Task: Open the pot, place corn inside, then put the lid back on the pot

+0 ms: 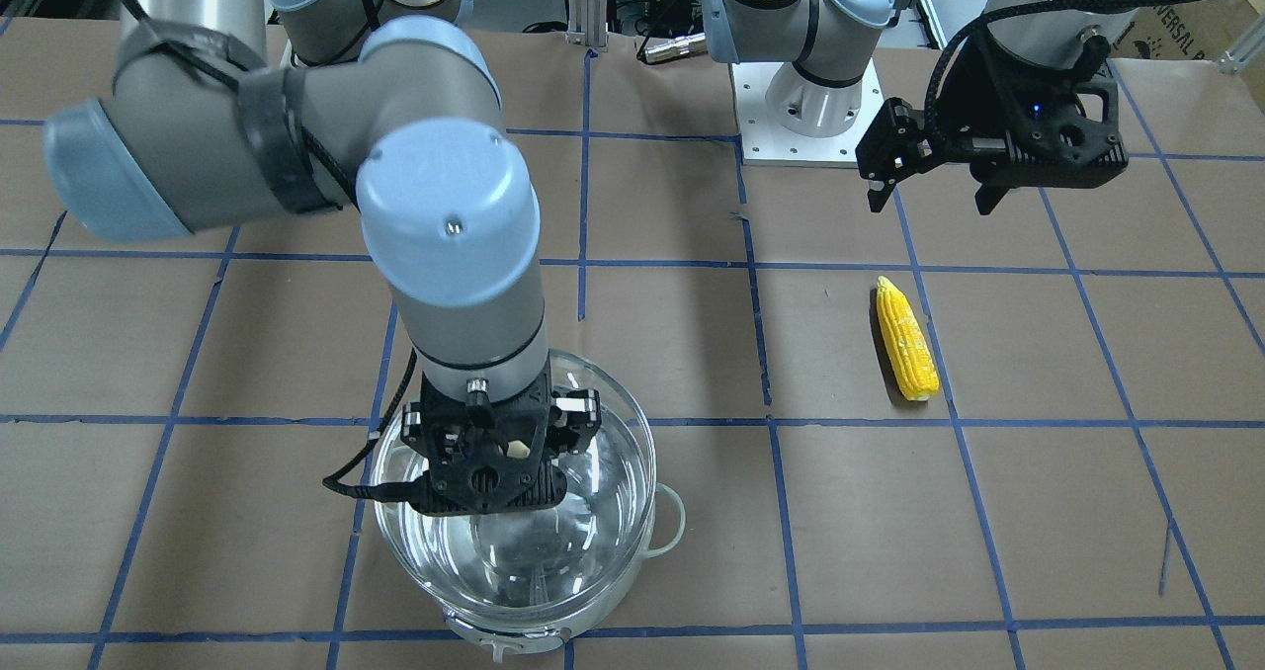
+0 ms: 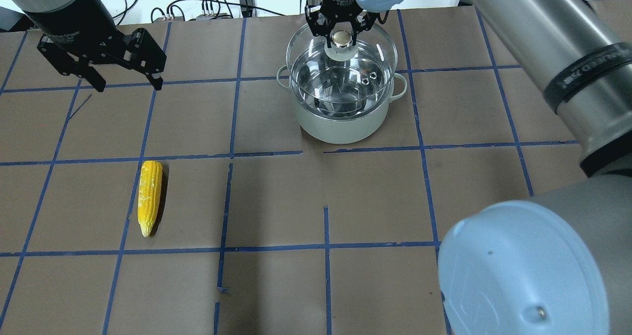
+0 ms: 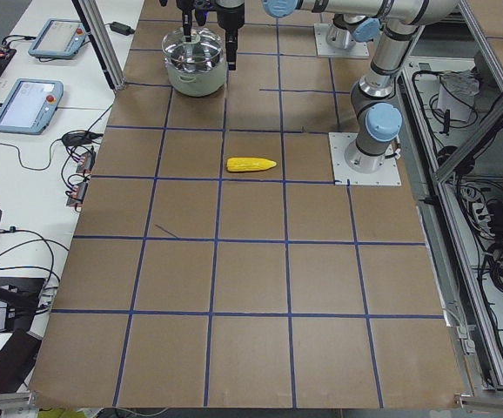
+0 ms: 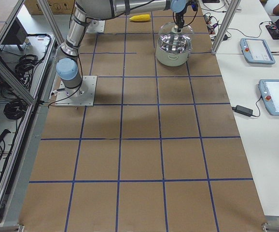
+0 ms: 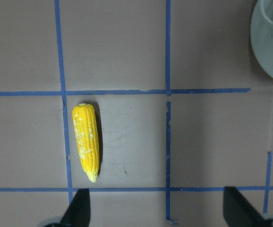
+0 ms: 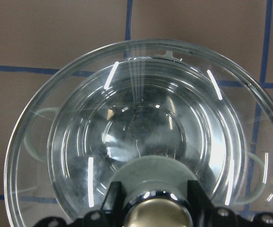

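The right gripper (image 2: 341,36) is clamping its fingers narrowly on the knob (image 2: 342,42) of the lid (image 2: 316,53), coming straight down from above. The glass dome is hanging level and appears to be riding just clear of the rim of the pot (image 2: 340,127), directly over it.

To do this step well, the lift should be going straight up until the rim is well clear. Only then should the lid be travelling sideways toward 3 o'clock in the overhead view, where bare desk (image 2: 474,122) is showing. Keeping the wrist vertical matters, since a lid held only by its knob may swing or slip.

The corn (image 2: 149,196) is lying on the desk at about 8 o'clock from the pot, well apart, tip pointing to 6 o'clock. The left gripper (image 2: 128,85) is hovering with its fingers spread wide at about 12 o'clock from the cob, holding nothing.
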Motion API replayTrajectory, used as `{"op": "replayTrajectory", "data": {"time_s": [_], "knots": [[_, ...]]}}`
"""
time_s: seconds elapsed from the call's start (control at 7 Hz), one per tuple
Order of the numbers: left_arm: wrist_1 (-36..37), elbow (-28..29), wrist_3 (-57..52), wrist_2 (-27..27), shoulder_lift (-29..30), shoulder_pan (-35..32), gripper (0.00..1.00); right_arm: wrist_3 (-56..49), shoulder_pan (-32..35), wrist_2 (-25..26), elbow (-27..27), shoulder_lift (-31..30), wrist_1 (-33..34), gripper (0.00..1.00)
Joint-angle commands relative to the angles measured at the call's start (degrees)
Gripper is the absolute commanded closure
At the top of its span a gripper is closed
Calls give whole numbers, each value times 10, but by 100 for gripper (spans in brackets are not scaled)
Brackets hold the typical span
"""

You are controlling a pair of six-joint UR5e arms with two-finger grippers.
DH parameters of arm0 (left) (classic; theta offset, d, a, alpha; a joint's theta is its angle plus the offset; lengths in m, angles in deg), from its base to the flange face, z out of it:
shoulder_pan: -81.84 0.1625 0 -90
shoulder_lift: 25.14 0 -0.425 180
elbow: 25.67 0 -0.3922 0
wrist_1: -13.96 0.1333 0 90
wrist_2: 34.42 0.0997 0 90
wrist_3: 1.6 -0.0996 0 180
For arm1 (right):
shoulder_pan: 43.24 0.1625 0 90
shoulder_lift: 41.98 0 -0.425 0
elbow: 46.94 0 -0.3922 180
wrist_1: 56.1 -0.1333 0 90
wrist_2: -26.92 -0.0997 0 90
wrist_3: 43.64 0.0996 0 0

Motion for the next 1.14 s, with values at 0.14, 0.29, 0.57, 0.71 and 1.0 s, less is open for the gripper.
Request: {"op": "replayTrajectory", "data": {"time_s": [0.14, 0.29, 0.57, 0.71, 1.0], "knots": [[55, -99, -83, -5, 9, 88, 0, -112, -84, 37, -106, -58, -182, 80], [151, -162, -120, -2, 12, 107, 0, -128, -107, 37, -107, -60, -190, 83], [264, -264, -126, -1, 19, 146, 0, -155, -155, 26, -107, -55, -186, 94], [305, -299, -125, -1, 35, 155, 0, -159, -187, -12, -105, -48, -184, 94], [418, -350, -125, -1, 97, 160, 0, -191, -239, -47, -109, -21, -179, 94]]}}
